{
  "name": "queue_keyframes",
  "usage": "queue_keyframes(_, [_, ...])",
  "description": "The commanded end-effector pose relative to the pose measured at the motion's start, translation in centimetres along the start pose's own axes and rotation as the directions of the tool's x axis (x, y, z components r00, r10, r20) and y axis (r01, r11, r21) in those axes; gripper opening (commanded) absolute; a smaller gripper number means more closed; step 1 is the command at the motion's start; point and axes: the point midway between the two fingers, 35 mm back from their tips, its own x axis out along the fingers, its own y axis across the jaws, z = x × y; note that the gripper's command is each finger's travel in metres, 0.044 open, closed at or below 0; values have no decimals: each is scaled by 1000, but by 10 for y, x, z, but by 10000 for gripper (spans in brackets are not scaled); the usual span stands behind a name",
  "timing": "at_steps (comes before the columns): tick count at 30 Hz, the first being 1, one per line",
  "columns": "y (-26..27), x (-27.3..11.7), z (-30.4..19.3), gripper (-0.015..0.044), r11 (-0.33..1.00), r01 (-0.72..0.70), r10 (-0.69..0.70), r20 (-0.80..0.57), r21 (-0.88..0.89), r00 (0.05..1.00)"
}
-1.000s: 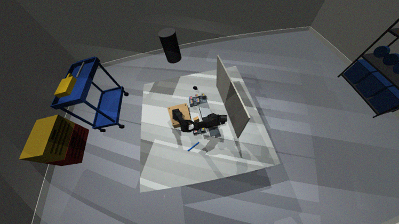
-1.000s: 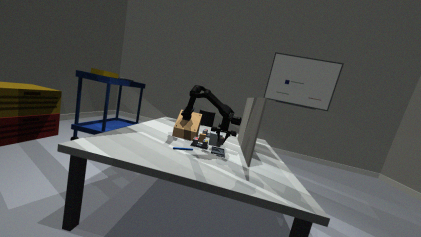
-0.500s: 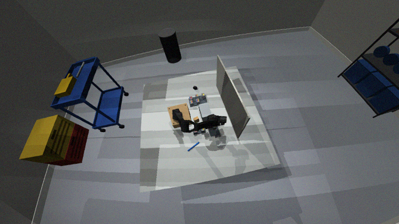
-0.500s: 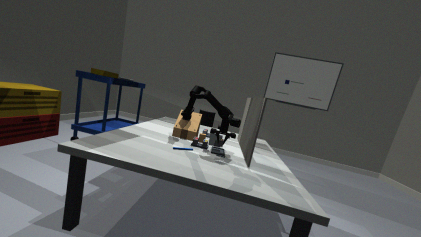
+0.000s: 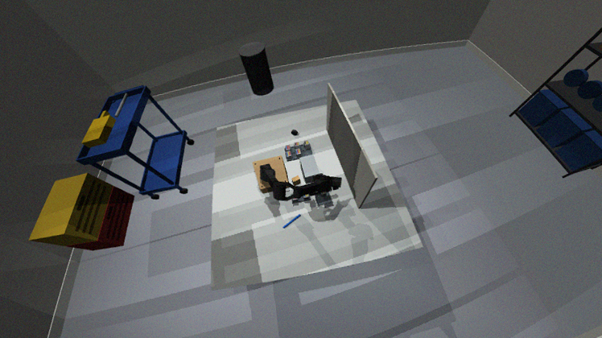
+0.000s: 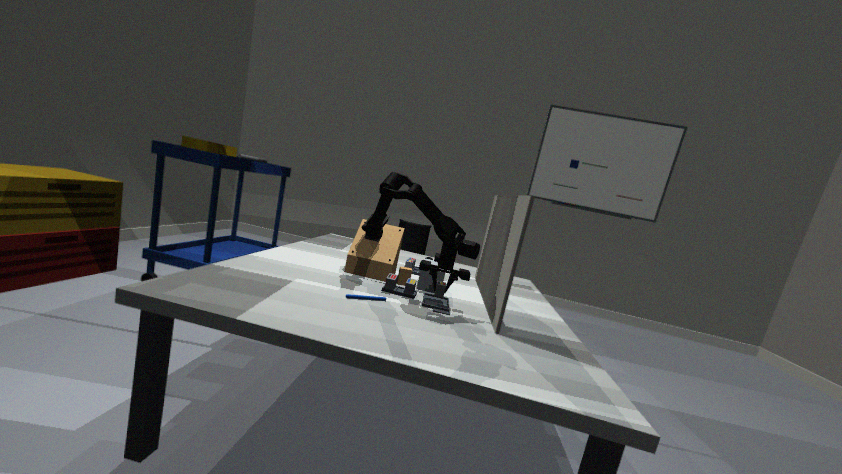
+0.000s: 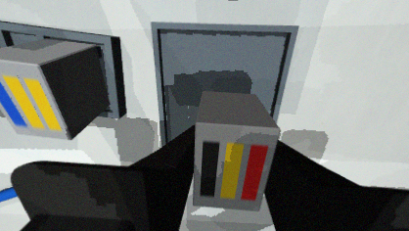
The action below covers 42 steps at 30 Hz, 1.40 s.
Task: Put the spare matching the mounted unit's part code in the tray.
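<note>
A pale desk [image 6: 247, 294] is carrying everything here, and a tall grey panel [image 6: 503, 259] is standing upright on it just beside the robot arm [image 6: 433, 214]. A tan wooden box [image 6: 374, 250] is sitting at the arm's base, behind the gripper.

The gripper [image 7: 235, 161] is clenching a small grey spare block [image 7: 236, 147], whose near face is showing black, yellow and red stripes. In the wrist view the block is hanging directly over a shallow grey tray [image 7: 222, 73], which is lying on the desk straight ahead of and below the gripper. Another grey spare [image 7: 54, 88], striped blue, yellow, yellow, is sitting to the gripper's left in a dark holder. A blue pen [image 6: 365, 297] is lying further left on the desk.

The block appears to be poised for lowering into the tray. The risk is letting go while it is hanging high: it could bounce or tip over the tray's low rim. Whether its stripes match the mounted unit's code cannot be told from these views, so a wrong spare is also possible.
</note>
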Motion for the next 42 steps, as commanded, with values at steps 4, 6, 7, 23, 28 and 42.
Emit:
queue_keyframes(4, [1, 7, 1, 0, 1000, 3, -3, 1, -8, 1000])
queue_keyframes(6, [1, 9, 1, 0, 1000, 3, -3, 1, -8, 1000])
queue_keyframes(7, [2, 10, 1, 0, 1000, 3, -3, 0, -8, 1000])
queue_keyframes(23, [4, 19, -1, 79, 1000, 0, 0, -7, -1, 1000])
queue_keyframes(28, [4, 19, -1, 210, 1000, 0, 0, -7, -1, 1000])
queue_keyframes(42, [0, -42, 1, 440, 1000, 1, -1, 4, -4, 1000])
